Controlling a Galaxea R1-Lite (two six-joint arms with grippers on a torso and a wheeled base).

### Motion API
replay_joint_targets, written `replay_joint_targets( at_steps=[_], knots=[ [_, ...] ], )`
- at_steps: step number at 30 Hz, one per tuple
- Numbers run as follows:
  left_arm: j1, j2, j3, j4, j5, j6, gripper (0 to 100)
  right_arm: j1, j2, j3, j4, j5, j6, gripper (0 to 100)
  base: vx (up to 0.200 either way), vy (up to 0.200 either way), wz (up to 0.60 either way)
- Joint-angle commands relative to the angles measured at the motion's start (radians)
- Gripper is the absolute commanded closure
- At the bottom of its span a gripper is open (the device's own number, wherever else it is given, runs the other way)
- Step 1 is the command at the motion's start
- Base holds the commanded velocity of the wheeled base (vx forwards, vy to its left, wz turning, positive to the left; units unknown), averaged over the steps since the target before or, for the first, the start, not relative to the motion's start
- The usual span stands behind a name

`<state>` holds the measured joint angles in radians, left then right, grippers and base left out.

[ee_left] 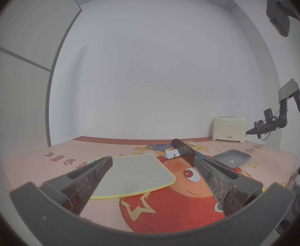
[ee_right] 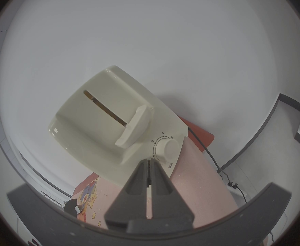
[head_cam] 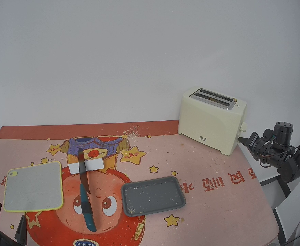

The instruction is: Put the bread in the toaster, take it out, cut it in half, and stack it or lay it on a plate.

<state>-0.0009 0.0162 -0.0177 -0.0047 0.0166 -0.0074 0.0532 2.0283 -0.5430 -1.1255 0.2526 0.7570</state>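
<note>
Cream boxy toaster (head_cam: 211, 120) at far right edge of table (head_cam: 208, 175), slot contents hidden, right gripper (ee_right: 149, 162) just beside its dial end, jaws pressed together, crumbed grey rectangular plate (head_cam: 153, 195) mid-table, teal-handled knife (head_cam: 84, 192), rounded grey board (head_cam: 33, 185), left gripper (ee_left: 153, 166) spread at near-left corner

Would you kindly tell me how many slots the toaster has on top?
2. Both run side by side along the toaster's top: the far slot, and the near slot just in front of it. The whole top shows, so none is hidden.
</note>
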Motion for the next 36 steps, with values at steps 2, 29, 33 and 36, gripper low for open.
replay_joint_targets(
  at_steps=[2, 29, 33, 36],
  knots=[
    [-0.001, -0.01, 0.018, 0.0, 0.0, 0.0, 0, 0.0, 0.027, 0.001, -0.04, -0.001, -0.001, 100, 0.0, 0.0, 0.0],
    [-0.001, -0.01, 0.018, -0.001, 0.0, 0.0, 0, 0.008, 0.081, 0.024, -0.132, -0.035, -0.002, 100, 0.0, 0.0, 0.0],
    [-0.001, -0.01, 0.018, -0.001, 0.0, 0.0, 0, 0.007, 0.084, 0.023, -0.134, -0.035, -0.002, 100, 0.0, 0.0, 0.0],
    [-0.001, -0.01, 0.018, 0.0, 0.0, 0.0, 0, 0.008, 0.079, 0.024, -0.132, -0.035, -0.002, 100, 0.0, 0.0, 0.0]
  ],
)
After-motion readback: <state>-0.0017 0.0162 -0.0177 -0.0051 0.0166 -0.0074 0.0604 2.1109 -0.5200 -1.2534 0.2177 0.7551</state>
